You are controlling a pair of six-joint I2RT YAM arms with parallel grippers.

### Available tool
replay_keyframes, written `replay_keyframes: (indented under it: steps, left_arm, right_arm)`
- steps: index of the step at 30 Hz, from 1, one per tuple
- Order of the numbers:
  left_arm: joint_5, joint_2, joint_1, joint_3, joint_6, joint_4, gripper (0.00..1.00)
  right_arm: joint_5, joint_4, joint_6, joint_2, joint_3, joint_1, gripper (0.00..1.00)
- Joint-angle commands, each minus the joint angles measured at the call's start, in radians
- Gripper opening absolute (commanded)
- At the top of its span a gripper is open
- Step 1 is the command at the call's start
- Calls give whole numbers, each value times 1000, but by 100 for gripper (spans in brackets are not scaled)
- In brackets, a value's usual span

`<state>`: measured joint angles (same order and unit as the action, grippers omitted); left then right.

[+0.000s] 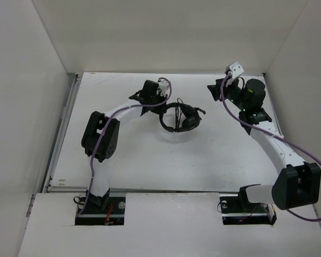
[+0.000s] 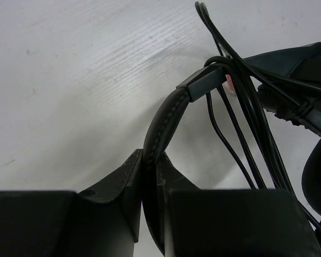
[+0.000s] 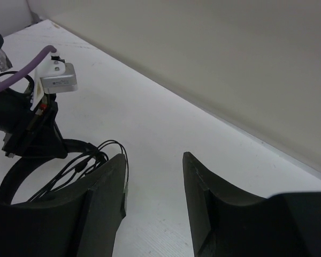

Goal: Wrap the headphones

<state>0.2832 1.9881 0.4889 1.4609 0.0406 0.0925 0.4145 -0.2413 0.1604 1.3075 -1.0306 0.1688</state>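
Note:
The black headphones point(image 1: 180, 118) are held a little above the white table, centre back, with the thin cable point(image 2: 241, 139) bundled in loops across the band. My left gripper point(image 2: 150, 160) is shut on the padded headband point(image 2: 166, 120), which runs up out of the jaws to the earcup point(image 2: 294, 59) at the right. In the top view the left gripper point(image 1: 159, 105) sits at the band's left side. My right gripper point(image 1: 214, 89) hovers apart, to the right of the headphones. It stands open point(image 3: 154, 155) with only bare table between its fingers. A cable loop point(image 3: 107, 145) passes beside its left finger.
White walls enclose the table on the left, back and right; the back wall's foot point(image 3: 203, 107) runs close behind the right gripper. The left arm's wrist camera point(image 3: 56, 80) and purple robot cable point(image 3: 21, 69) stand just beyond the headphones in the right wrist view.

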Motion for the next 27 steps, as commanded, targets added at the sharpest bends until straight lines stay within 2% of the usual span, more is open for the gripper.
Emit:
replay_keyframes:
  steps: [1, 10, 13, 19, 21, 23, 27]
  left_arm:
    - [-15, 20, -6, 87, 35, -63, 3]
    - [-99, 118, -36, 148, 25, -63, 9]
    - [-124, 138, -48, 162, 27, -63, 18]
    - [-148, 153, -63, 176, 24, -59, 25]
    - [-148, 144, -66, 174, 22, -53, 29]
    - [-148, 120, -65, 168, 21, -50, 43]
    - [-124, -6, -54, 150, 41, -1, 47]
  right_arm:
    - [-8, -72, -5, -37, 10, -12, 53]
    - [-3, -72, -4, -42, 21, -30, 53]
    - [-3, -72, -4, -44, 21, -35, 53]
    - [-2, -72, -4, -47, 27, -48, 54]
    - [-2, -72, -4, -48, 29, -53, 54]
    - [-2, -72, 2, -50, 33, -58, 55]
    - [-2, -66, 43, -56, 53, -58, 56]
